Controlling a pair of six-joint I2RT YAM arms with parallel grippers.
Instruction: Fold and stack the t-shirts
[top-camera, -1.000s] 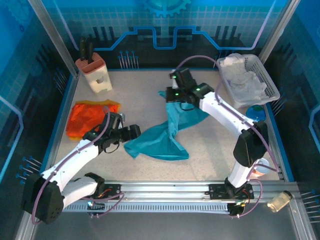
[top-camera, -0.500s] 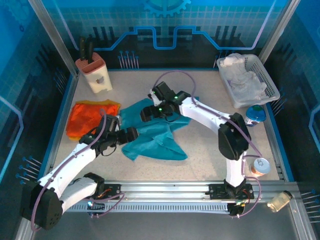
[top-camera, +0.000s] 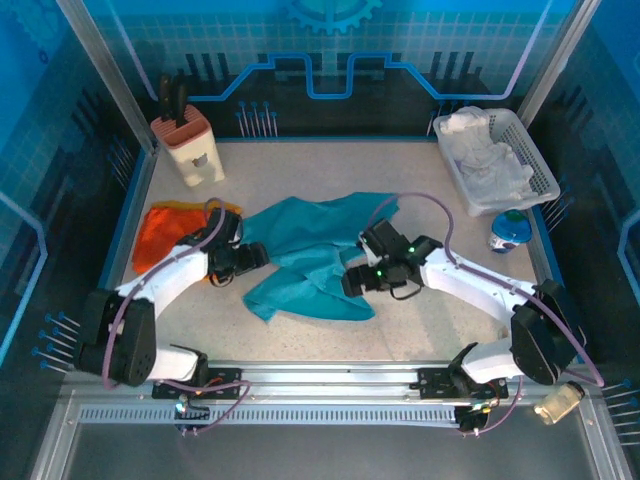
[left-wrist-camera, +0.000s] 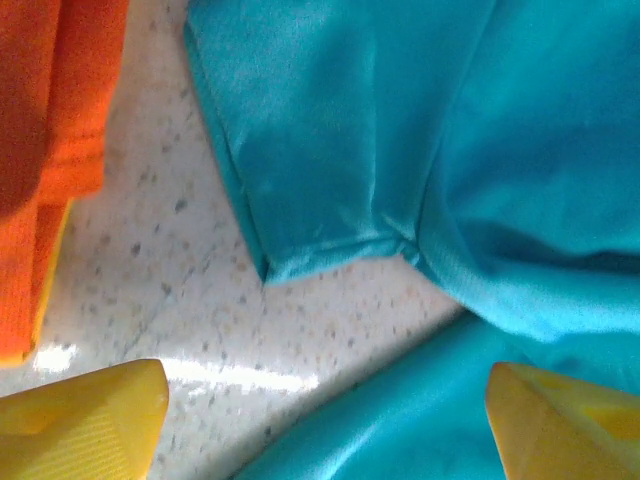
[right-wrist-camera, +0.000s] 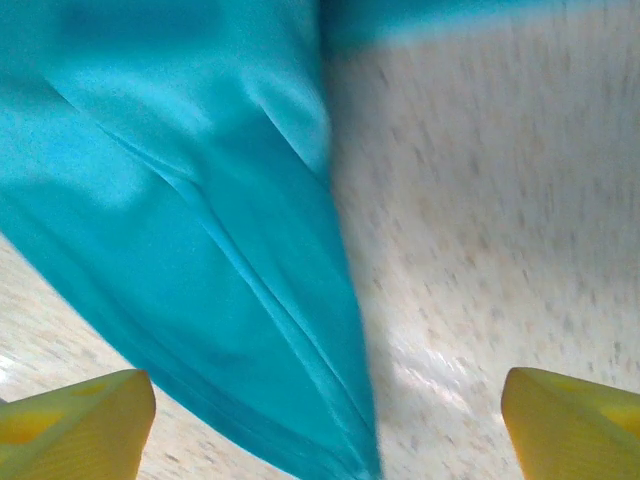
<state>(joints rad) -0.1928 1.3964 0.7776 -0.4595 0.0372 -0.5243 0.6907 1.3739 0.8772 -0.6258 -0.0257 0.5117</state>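
The teal t-shirt (top-camera: 310, 245) is bunched at the centre of the table (top-camera: 440, 320), and the orange t-shirt (top-camera: 160, 235) is laid near its left. The left end effector (top-camera: 258, 257) and right end effector (top-camera: 348, 283) are held wide and empty. Overlapping layers could be pinched together, and the fold skewed.

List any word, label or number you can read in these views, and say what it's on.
No text can be read anywhere.
Teal t-shirt: plain, no print or tag showing.
Orange t-shirt: plain, no print showing.
Blue-and-white container: any label is too small to read.
Back panel: gear and line pattern, no words.
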